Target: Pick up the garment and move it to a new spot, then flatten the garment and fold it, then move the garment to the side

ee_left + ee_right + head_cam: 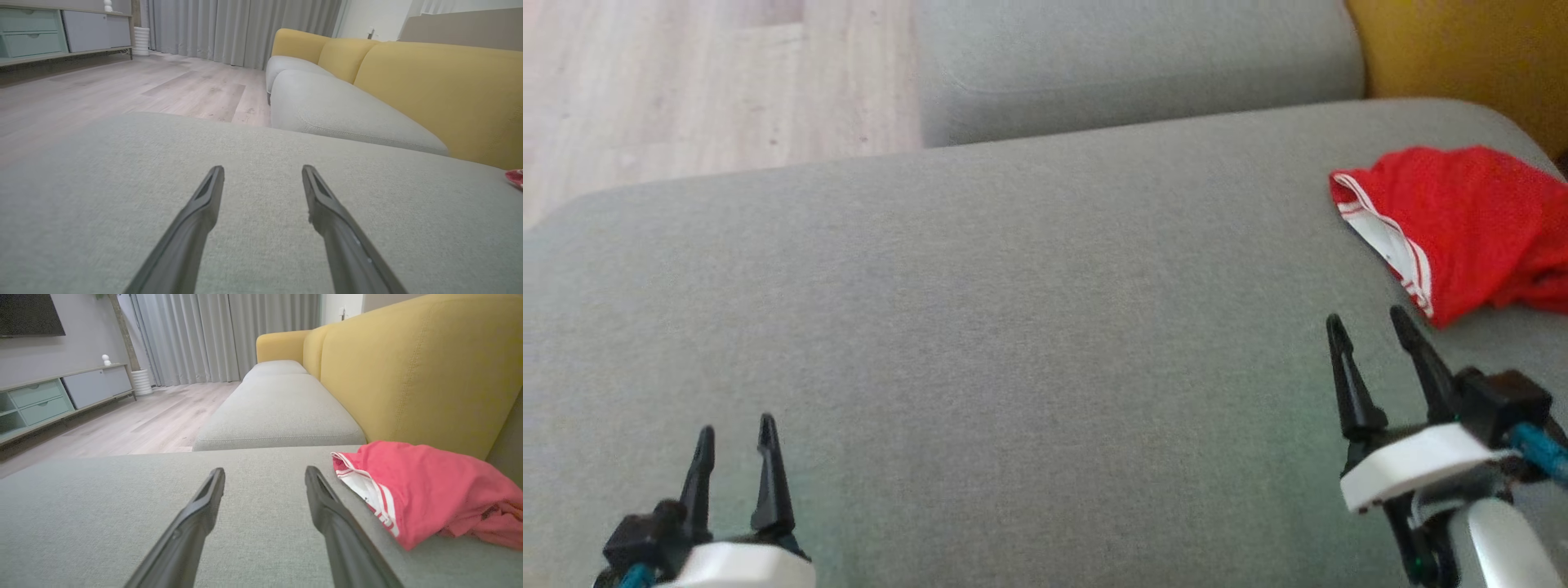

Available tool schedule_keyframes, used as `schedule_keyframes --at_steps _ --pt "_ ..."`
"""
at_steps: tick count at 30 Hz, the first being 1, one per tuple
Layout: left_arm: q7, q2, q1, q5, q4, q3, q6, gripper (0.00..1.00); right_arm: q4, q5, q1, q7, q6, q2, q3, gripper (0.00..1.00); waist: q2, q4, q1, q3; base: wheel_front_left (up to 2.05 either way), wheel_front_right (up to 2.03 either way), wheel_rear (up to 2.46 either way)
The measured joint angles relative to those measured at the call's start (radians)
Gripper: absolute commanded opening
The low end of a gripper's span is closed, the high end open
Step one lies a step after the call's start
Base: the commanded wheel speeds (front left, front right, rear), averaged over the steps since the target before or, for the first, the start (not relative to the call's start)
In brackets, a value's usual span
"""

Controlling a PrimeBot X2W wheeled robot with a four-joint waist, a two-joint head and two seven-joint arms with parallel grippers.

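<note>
Crumpled red garment [1470, 224] with a white striped band [1392, 245]

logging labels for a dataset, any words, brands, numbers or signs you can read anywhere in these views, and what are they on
No readable text in any view.
red garment: white stripes along one edge, no print or tag to be seen.
grey sofa cushion, yellow backrest, cabinet, dark screen on the wall: no lettering, logo or number.
</note>
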Motion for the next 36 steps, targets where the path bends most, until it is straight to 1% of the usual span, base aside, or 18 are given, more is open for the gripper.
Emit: schedule_keyframes --at_steps 6,8,18,19,20,23,29,36 --pt "-0.001 -0.001 0.022 0.0 0.001 0.014 -0.002 1.0 -0.009 0.008 0.045 0.013 0.0 0.037 -0.026 1.0 0.0 0.024 0.0002 -0.021 0.0 0.0 0.0" --pt "-0.001 -0.001 0.022 0.0 -0.002 0.021 -0.01 1.0 -0.01 0.006 0.055 0.016 0.0 0.039 -0.03 1.0 0.0 0.024 0.0002 -0.023 0.0 0.0 0.0" --pt "-0.001 -0.005 0.024 0.0 -0.008 0.028 -0.012 1.0 -0.01 0.0 0.056 0.023 0.0 0.053 -0.035 1.0 0.0 0.013 0.0003 -0.021 0.0 0.0 0.0" --pt "-0.001 -0.007 0.024 0.0 -0.008 0.028 -0.018 1.0 -0.009 0.0 0.056 0.023 0.0 0.056 -0.035 1.0 0.0 0.013 0.0003 -0.02 0.0 0.0 0.0" --pt "-0.001 -0.008 0.024 -0.002 -0.008 0.028 -0.02 0.0 -0.008 0.0 0.056 0.023 0.0 0.059 -0.035 0.0 0.0 0.013 0.0003 -0.02 0.0 0.0 0.0" --pt "0.004 -0.018 0.031 -0.002 0.032 0.026 -0.019 0.0 0.038 0.001 0.063 0.024 0.0 0.063 -0.032 0.0 0.0 0.013 0.0003 -0.02 0.0 0.0 0.0" --pt "0.007 -0.046 0.088 -0.006 0.114 0.024 -0.019 0.0 0.138 0.006 0.123 0.024 0.0 0.07 -0.03 0.0 0.0 0.013 0.0003 -0.019 0.0 0.0 0.0" --pt "0.03 -0.047 0.094 -0.073 0.111 0.027 -0.02 0.0 0.141 0.082 0.132 0.034 0.0 0.07 -0.034 0.0 0.0 0.015 0.0003 -0.018 0.0 0.0 0.0"
